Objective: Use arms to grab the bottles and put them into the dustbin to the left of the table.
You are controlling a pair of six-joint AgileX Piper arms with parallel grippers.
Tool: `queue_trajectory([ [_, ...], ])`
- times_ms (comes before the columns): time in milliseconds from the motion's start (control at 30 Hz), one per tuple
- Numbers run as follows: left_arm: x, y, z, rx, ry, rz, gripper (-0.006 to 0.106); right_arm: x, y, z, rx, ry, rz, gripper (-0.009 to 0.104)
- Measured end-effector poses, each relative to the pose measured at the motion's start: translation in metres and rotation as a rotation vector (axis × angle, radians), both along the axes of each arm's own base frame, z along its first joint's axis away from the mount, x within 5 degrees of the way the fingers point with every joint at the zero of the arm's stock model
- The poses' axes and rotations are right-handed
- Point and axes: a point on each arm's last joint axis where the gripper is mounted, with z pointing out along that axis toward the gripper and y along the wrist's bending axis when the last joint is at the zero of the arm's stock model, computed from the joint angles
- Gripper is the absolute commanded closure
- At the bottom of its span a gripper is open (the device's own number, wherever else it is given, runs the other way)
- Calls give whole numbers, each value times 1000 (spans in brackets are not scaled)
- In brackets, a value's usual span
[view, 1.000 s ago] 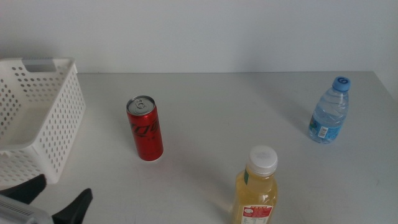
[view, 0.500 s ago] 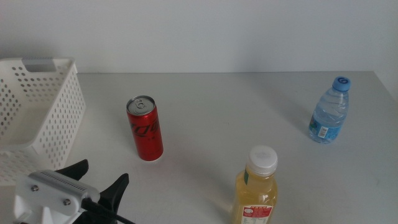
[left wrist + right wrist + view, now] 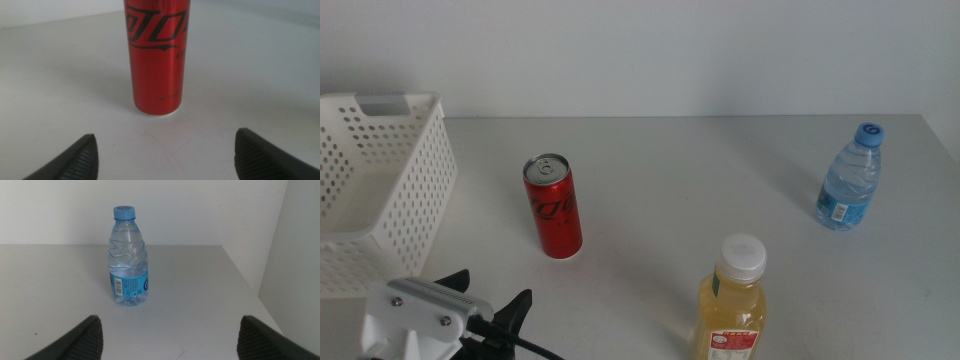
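Can [image 3: 553,206] upright on the bench [image 3: 700,190], centred ahead of the left gripper [image 3: 488,296] and well clear of it — nothing touching. Left fingers [image 3: 80,157] spread wide apart, empty; in the left wrist view the can [image 3: 157,55] stands in line with the gap between them, beyond the tips.

Water bottle [image 3: 128,256] upright, blue cap on, ahead of the right gripper [image 3: 170,330]; right fingers [image 3: 80,340] also wide apart, holding nothing. Bottle sits a little off-centre, toward one finger.

Middle view adds what the wrists miss: white dustbin [image 3: 380,190] at the bench's left side, just beside the left gripper's white housing; juice bottle [image 3: 733,305] upright near the front edge, between can and water bottle [image 3: 849,177] but closer to the camera. Right gripper is out of that view. Right wrist view shows the water bottle sits near the bench's far right corner — edge drop-off visible beside it.
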Motion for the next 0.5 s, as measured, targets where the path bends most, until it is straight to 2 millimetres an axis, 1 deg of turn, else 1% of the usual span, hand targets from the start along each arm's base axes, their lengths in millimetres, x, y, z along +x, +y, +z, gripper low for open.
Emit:
queue_trajectory([
  [133,1,-1,0,-20,9,0,7,0,0,0,0,0,0,20],
  [200,6,-4,2,-32,-1,-3,7,0,0,0,0,0,0,20],
  [367,33,-17,14,-65,-68,-9,7,0,0,0,0,0,0,20],
  [500,53,-25,16,-67,-70,-10,7,0,0,0,0,0,0,20],
])
